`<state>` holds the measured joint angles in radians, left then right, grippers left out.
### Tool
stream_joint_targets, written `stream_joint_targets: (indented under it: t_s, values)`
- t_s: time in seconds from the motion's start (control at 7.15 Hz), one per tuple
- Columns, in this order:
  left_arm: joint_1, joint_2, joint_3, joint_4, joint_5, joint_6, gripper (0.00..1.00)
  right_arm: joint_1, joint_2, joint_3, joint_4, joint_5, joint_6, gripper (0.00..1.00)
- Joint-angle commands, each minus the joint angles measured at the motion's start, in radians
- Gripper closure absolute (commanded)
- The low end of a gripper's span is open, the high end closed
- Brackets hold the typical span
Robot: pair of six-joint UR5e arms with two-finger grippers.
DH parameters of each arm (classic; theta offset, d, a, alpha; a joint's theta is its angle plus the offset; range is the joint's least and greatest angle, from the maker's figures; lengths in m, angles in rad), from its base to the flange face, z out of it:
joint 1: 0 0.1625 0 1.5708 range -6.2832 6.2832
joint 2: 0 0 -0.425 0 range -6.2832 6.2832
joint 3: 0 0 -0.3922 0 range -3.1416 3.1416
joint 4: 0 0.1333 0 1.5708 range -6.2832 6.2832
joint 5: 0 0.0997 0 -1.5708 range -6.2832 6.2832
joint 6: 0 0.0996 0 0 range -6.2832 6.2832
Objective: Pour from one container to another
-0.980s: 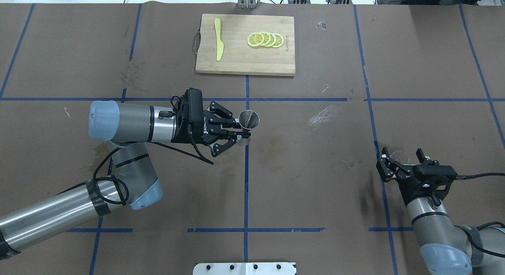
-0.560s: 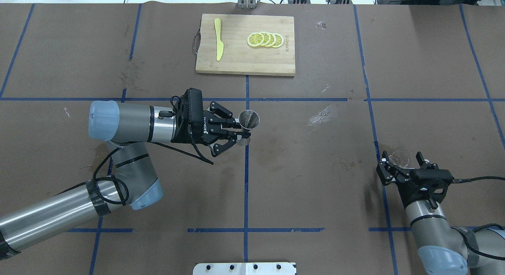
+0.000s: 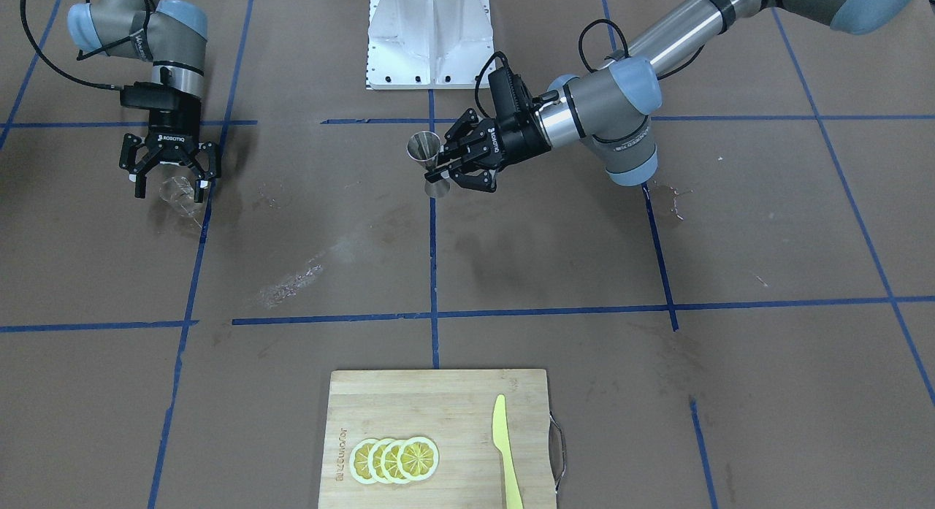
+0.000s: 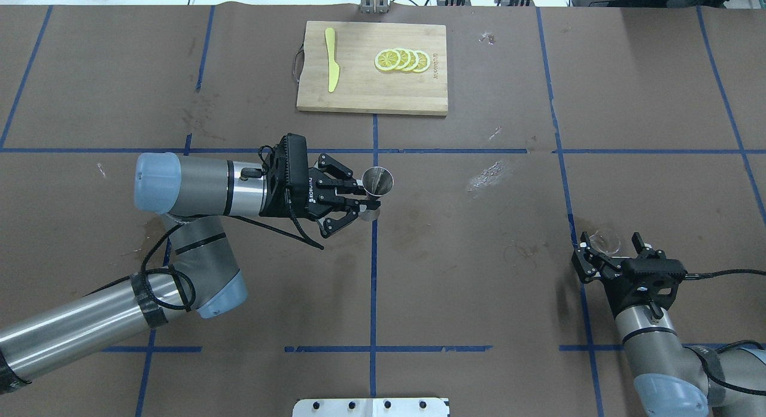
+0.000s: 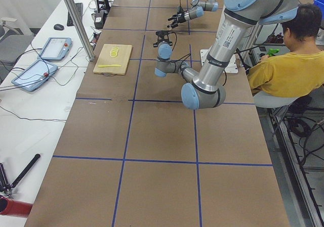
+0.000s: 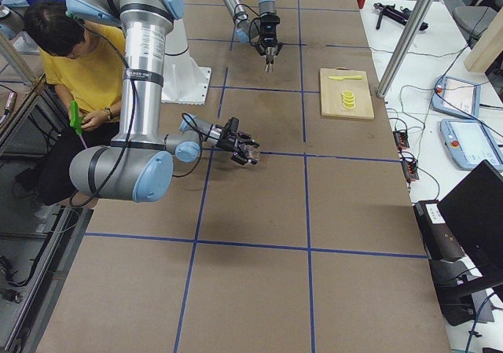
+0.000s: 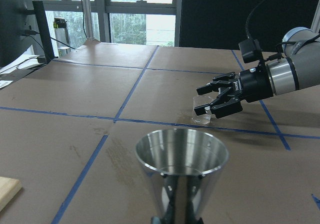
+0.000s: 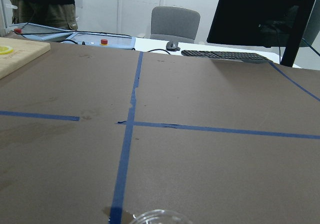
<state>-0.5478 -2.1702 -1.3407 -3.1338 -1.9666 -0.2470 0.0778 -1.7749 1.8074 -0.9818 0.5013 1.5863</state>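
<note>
The left gripper was clamped on the upright steel jigger's waist near the centre of the table, while the right gripper was spread wide astride the glass cup standing on it.

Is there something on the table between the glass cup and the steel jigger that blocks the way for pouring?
Nothing visible does. Between the glass cup and the jigger lies only bare table. The cutting board sits farther off, outside that path.
</note>
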Motion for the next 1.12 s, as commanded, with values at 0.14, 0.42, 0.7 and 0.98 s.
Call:
stream_joint_targets:
  t_s: [0.14, 0.42, 0.7, 0.98]
  values:
    - [0.000, 0.007, 0.000, 0.000, 0.000, 0.000, 1.00, -0.019, 0.000, -0.002, -0.002, -0.015, 0.000, 0.01]
    - [0.000, 0.013, 0.000, -0.002, 0.000, 0.000, 1.00, -0.026, 0.000, -0.002, -0.002, -0.035, -0.002, 0.01]
    - [0.000, 0.013, -0.002, -0.002, 0.000, 0.000, 1.00, -0.035, 0.000, -0.010, -0.002, -0.041, -0.002, 0.01]
    - [-0.001, 0.013, -0.002, -0.002, 0.000, 0.000, 1.00, -0.036, 0.002, -0.011, 0.000, -0.041, -0.003, 0.01]
